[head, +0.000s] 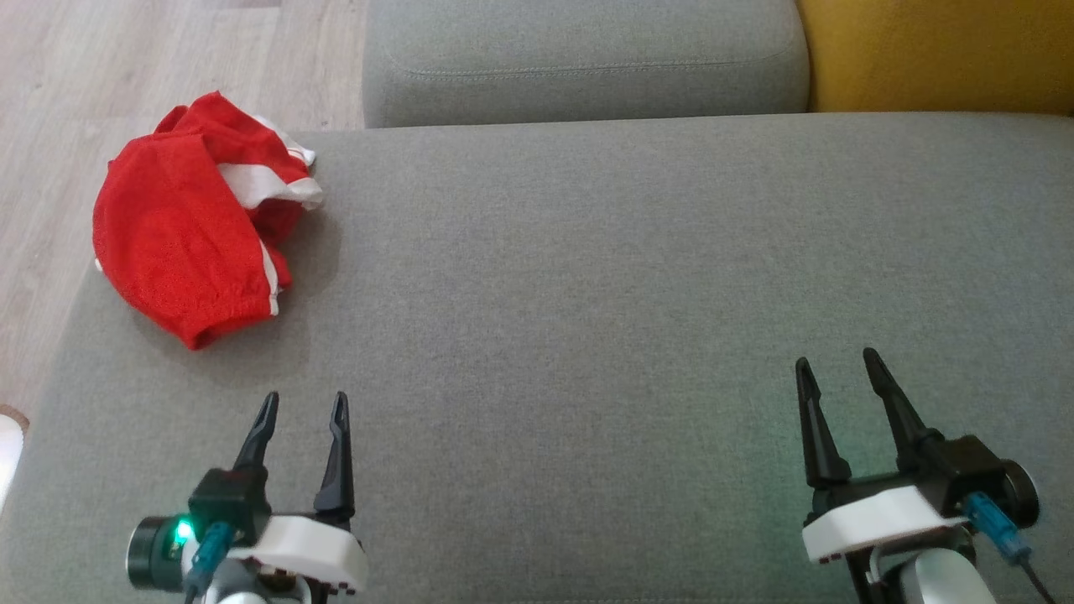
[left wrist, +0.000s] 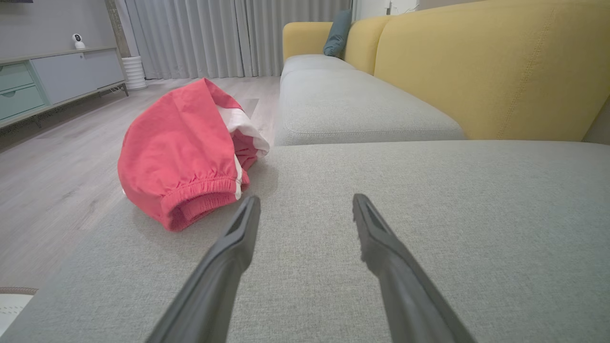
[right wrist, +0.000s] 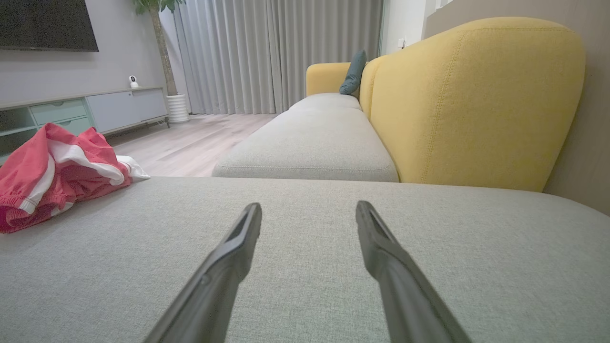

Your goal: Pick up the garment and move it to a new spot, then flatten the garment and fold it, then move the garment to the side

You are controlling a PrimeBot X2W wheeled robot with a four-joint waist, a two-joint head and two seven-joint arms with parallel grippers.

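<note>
**Garment bunched at the seat's far-left corner; both grippers open and empty**

Head view: The red garment [head: 189, 226] with white stripes is lying crumpled at the far-left corner of the grey seat cushion [head: 587, 294], its outline reaching past the edge over the wooden floor [head: 126, 67]. The left gripper [head: 304, 398] is hovering at lower left, near the garment but apart from it, jaws spread wide and holding nothing. The right gripper [head: 837, 359] is hovering at lower right, well apart from the garment, jaws likewise wide and empty.

Left wrist view: The garment's elastic cuff is showing just beyond the left finger.

Right wrist view: The garment is lying at the far left. A yellow backrest [right wrist: 472, 105] is rising at right.
</note>
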